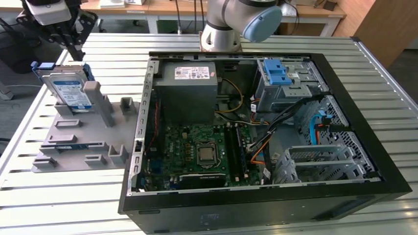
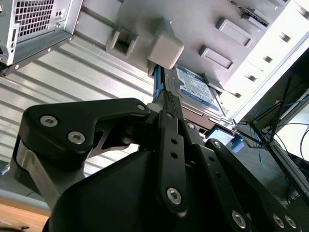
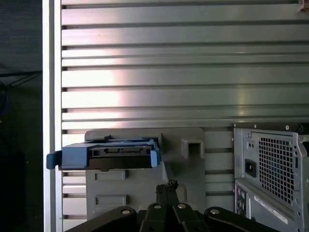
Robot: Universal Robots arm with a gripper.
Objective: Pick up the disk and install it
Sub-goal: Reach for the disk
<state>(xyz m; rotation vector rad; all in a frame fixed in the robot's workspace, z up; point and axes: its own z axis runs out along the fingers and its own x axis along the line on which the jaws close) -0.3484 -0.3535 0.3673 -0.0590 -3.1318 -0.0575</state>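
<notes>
One gripper, jaws closed on nothing, poised over the disk, standing on end just ahead, slightly offset sideways, long axis toward the tool.

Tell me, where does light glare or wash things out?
First wrist view: a glare patch on the ribbed table. Second wrist view: the grey holder bleaches to white toward one side. Exterior view: even light, shadow inside the computer case.

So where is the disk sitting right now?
The disk stands propped in the grey fixture at the exterior view's left, beside the open computer case, with the gripper just above it.
</notes>
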